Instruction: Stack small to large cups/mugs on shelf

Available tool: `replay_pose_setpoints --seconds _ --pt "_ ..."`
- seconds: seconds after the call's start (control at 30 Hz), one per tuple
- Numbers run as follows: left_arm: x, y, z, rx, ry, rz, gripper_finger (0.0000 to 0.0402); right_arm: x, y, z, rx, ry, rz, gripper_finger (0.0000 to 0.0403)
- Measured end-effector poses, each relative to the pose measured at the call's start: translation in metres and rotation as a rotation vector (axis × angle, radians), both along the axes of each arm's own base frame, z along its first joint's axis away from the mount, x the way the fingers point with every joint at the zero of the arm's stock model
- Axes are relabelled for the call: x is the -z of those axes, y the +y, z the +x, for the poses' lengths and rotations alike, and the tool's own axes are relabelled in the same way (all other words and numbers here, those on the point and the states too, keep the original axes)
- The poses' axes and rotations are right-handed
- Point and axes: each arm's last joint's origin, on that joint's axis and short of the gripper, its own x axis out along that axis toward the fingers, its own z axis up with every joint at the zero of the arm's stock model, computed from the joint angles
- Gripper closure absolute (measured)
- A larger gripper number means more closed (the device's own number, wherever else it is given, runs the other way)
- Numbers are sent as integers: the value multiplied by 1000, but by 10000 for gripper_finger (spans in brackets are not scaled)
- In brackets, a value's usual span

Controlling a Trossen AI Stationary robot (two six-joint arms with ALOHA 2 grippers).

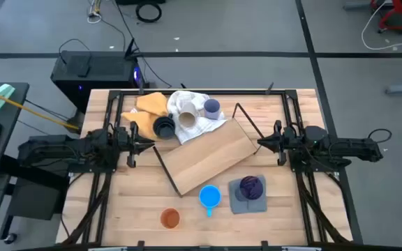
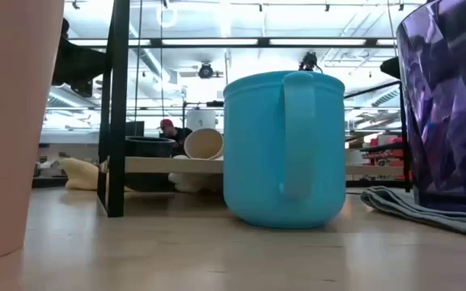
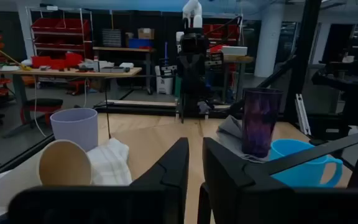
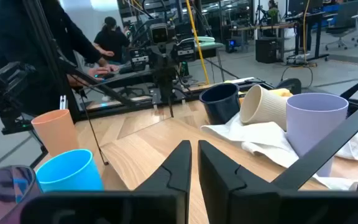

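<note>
1. Both arms are parked at the table's side edges. The left gripper (image 1: 132,141) sits at 9 o'clock and the right gripper (image 1: 262,143) at 3 o'clock. Both have fingers pressed nearly together, holding nothing.
2. The surface is a slatted wooden tabletop (image 1: 135,202) in a workshop with a grey floor, red racks and a person at a bench behind.
3. The shelf (image 1: 208,155) lies tilted across the centre, a light-wood board with a thin black wire frame.
4. At 12 o'clock a white cloth (image 1: 187,106) carries the lavender cup (image 1: 212,107) and the tipped-over beige cup (image 1: 186,119). The dark navy mug (image 1: 163,127) is just beside, by a yellow cloth (image 1: 151,104).
5. Toward 6 o'clock: bright blue mug (image 1: 209,196), orange cup (image 1: 170,218), purple cup (image 1: 250,186) on a grey cloth (image 1: 238,204).
</note>
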Motion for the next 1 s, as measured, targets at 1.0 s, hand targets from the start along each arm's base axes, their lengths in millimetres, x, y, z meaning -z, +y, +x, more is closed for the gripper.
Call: replay_pose_setpoints --seconds 1.0 --pt "0 0 0 1 0 0 346 0 0 0 0 0 0 368"
